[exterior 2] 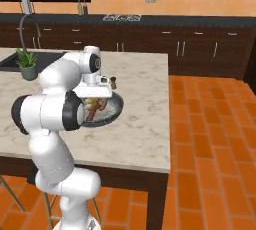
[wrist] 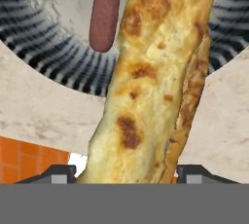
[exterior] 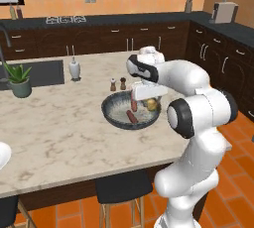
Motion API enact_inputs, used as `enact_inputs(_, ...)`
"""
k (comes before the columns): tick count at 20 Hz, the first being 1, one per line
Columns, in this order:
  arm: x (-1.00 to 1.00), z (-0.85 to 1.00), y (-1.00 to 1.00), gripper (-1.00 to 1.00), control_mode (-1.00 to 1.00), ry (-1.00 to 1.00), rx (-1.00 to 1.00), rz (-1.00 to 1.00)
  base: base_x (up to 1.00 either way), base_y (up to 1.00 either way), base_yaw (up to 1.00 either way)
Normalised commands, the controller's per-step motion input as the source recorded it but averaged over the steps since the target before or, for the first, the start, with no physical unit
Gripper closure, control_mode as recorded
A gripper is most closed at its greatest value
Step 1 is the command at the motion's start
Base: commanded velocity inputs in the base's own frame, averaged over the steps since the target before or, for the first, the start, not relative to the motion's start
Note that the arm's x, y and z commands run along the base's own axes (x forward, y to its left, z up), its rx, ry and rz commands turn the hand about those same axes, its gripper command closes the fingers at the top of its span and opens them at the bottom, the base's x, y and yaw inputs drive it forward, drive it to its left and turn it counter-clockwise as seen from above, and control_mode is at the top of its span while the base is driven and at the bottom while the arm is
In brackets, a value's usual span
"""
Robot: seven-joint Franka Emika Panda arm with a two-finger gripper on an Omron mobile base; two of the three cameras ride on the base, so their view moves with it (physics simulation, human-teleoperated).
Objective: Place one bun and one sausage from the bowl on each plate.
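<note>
Base views flank arm, share bowl (exterior: 130,110) — hand view close above.

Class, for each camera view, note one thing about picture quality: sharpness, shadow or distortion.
Left base view: even light, soft shadow inside the bowl. Right base view: the arm hides much of the bowl, no glare. Hand view: the bun looms huge and slightly soft, between the fingers; the sausage stays crisp.

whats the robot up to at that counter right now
The white arm's gripper is closed on a long toasted bun, holding it over the wide dark bowl on the marble island. In the hand view a sausage lies in the bowl beneath the bun. A small white plate sits at the counter's left edge with nothing visible on it.
</note>
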Motion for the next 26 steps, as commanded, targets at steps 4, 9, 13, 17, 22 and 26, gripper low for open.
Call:
enact_inputs(4,-0.85,0.50,-0.23,1.00,-1.00,-0.32,0.10,0.02,0.00,0.00,0.00)
enact_inputs(9,-0.83,0.86,-0.10,1.00,-1.00,-0.13,0.04,0.00,0.00,0.00,0.00)
enact_inputs(13,-0.89,0.77,-0.03,1.00,-1.00,0.00,0.00,0.00,0.00,0.00,0.00)
enact_inputs(17,-0.58,0.09,0.00,1.00,-1.00,-0.01,0.00,0.00,0.00,0.00,0.00)
enact_inputs(22,-0.13,0.00,0.00,1.00,1.00,-0.03,0.00,0.00,-0.08,0.00,0.00)
enact_inputs(26,0.00,0.00,0.00,1.00,1.00,0.00,0.00,0.00,-0.65,0.45,0.00)
